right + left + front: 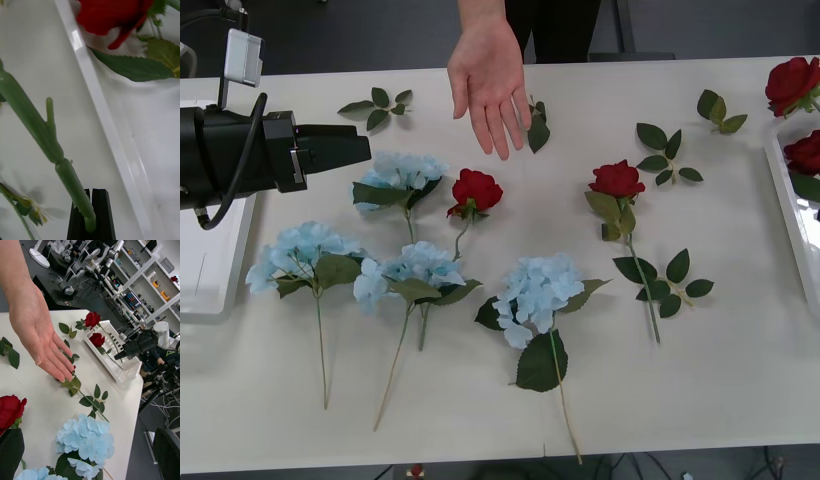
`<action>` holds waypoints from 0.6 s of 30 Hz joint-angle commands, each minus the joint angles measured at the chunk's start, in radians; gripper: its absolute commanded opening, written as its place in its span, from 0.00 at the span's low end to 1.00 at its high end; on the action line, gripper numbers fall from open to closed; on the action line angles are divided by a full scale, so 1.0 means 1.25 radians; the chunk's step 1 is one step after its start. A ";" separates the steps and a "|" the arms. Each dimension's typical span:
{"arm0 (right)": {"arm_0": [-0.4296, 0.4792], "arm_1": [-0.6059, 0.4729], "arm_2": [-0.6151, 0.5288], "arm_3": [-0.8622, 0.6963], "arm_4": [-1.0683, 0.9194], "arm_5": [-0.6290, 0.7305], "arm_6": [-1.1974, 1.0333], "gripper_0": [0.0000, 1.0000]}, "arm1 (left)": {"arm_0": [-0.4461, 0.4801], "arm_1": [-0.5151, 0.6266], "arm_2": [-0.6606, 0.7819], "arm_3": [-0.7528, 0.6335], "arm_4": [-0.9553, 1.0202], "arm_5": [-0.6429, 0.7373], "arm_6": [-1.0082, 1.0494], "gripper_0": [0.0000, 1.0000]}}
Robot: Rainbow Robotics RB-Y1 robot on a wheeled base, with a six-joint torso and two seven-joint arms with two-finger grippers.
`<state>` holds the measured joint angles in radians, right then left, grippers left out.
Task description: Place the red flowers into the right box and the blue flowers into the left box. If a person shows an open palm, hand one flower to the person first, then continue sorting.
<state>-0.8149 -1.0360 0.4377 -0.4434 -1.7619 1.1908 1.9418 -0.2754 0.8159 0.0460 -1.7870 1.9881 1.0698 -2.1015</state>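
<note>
A person's open palm (488,85) reaches over the table's far edge, fingers spread; it fills the upper left of the left wrist view (37,337). Two red flowers (476,190) (617,180) and several blue flowers (535,290) lie on the table. My left gripper (365,145) hangs open above a blue flower (88,440), beside the left box (205,270). My right gripper (92,215) is shut on a green rose stem (41,127) at the right box's rim (93,97). Two red blooms (792,82) (805,152) sit at the right box (780,190).
Loose green leaf sprigs (378,105) (720,108) (665,155) (665,280) lie scattered over the white table. Long thin stems point toward the table's near edge. The left wrist view shows my right arm (140,347) over the right box, with lab shelves behind.
</note>
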 commanded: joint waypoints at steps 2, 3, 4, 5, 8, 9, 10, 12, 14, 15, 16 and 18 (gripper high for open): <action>-0.003 -0.045 -0.065 -0.074 -0.128 -0.021 -0.004 0.00 | 0.003 0.032 0.006 -0.006 -0.005 -0.001 -0.043 1.00; -0.003 -0.045 -0.067 -0.086 -0.161 -0.029 -0.002 0.00 | 0.003 0.032 0.006 -0.006 -0.005 -0.001 -0.043 1.00; -0.002 -0.044 -0.068 -0.092 -0.181 -0.032 -0.001 0.00 | 0.003 0.032 0.006 -0.006 -0.005 -0.001 -0.043 1.00; -0.002 -0.042 -0.073 -0.103 -0.218 -0.037 0.000 0.00 | 0.003 0.032 0.006 -0.006 -0.005 -0.001 -0.043 1.00; -0.002 -0.034 -0.092 -0.141 -0.288 -0.036 0.009 0.00 | 0.003 0.032 0.006 -0.006 -0.005 -0.001 -0.043 1.00; -0.002 -0.030 -0.103 -0.162 -0.294 -0.036 0.014 0.00 | 0.003 0.032 0.006 -0.006 -0.005 -0.001 -0.043 1.00; -0.002 -0.029 -0.112 -0.173 -0.294 -0.036 0.015 0.00 | 0.003 0.032 0.006 -0.006 -0.005 -0.001 -0.043 1.00; -0.005 -0.012 -0.146 -0.215 -0.294 -0.037 0.026 0.00 | 0.003 0.032 0.006 -0.006 -0.005 -0.001 -0.043 1.00; -0.008 0.005 -0.167 -0.243 -0.289 -0.040 0.037 0.00 | 0.003 0.032 0.006 -0.006 -0.005 -0.001 -0.043 1.00; -0.012 0.020 -0.176 -0.265 -0.288 -0.048 0.065 0.00 | 0.003 0.032 0.006 -0.006 -0.005 -0.001 -0.043 1.00; -0.013 0.024 -0.181 -0.272 -0.288 -0.052 0.077 0.00 | 0.003 0.032 0.006 -0.006 -0.005 -0.001 -0.043 1.00; -0.024 0.053 -0.191 -0.298 -0.294 -0.070 0.138 0.00 | 0.003 0.032 0.006 -0.006 -0.005 -0.001 -0.043 1.00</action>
<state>-0.8151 -1.0114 0.2395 -0.7660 -2.1146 1.1309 1.9874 -0.2754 0.8161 0.0459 -1.7850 1.9868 1.0697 -2.1015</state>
